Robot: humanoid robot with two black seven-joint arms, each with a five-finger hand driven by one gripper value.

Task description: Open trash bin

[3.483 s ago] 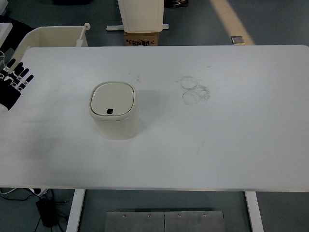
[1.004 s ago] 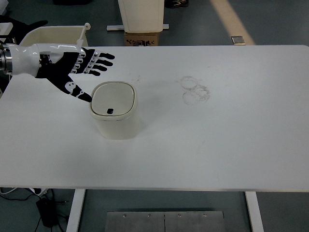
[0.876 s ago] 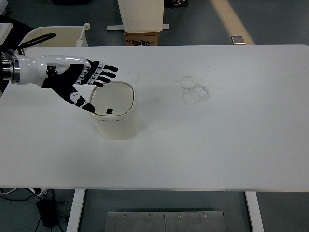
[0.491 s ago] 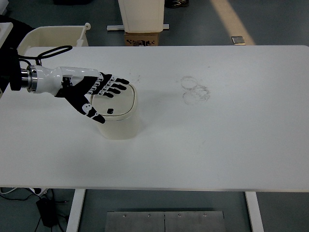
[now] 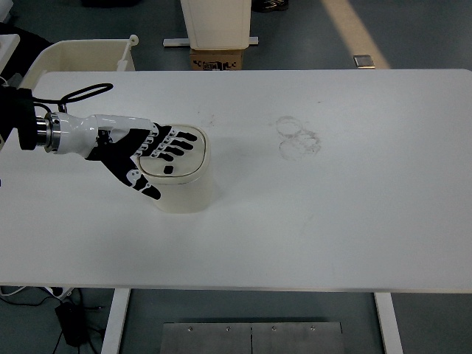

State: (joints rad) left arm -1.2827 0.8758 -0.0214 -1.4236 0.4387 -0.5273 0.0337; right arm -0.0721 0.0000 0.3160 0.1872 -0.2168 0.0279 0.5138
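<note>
A small cream trash bin (image 5: pixel 184 193) with rounded corners stands on the white table (image 5: pixel 332 214), left of centre. Its lid (image 5: pixel 193 157) is closed and has a small dark button (image 5: pixel 169 169) near the front edge. My left hand (image 5: pixel 151 153) reaches in from the left and lies over the lid, fingers (image 5: pixel 177 145) spread flat across its top and thumb hanging down by the bin's front left side. It holds nothing. The right arm is out of view.
Faint ring marks (image 5: pixel 297 137) show on the table right of centre. Beyond the far edge stand a cream plastic tub (image 5: pixel 81 55) at the left and a white cabinet (image 5: pixel 217 22) over a cardboard box (image 5: pixel 217 59).
My left hand came in from the table's left edge, swept right, and now lies over the bin's lid. The bin has not moved and its lid stays closed.
</note>
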